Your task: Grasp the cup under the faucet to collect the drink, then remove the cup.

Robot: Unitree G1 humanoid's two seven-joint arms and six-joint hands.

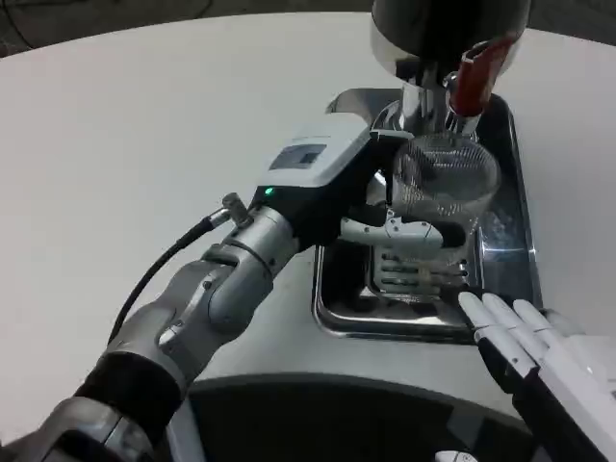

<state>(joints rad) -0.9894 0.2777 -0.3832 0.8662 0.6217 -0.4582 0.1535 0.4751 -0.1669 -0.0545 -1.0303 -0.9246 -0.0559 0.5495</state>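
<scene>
A clear ribbed plastic cup stands upright over the grated metal drip tray, just in front of the dispenser's steel spout. My left hand grips the cup from its left side, fingers wrapped around its lower half. A red tap lever sticks out from the dark dispenser body above the cup. My right hand lies with fingers straight and apart at the tray's near right corner, holding nothing. I cannot tell whether the cup holds any liquid.
The white round table stretches wide to the left and behind. A black cable runs along my left forearm. My right fingertips reach in past the tray's raised rim, towards the cup.
</scene>
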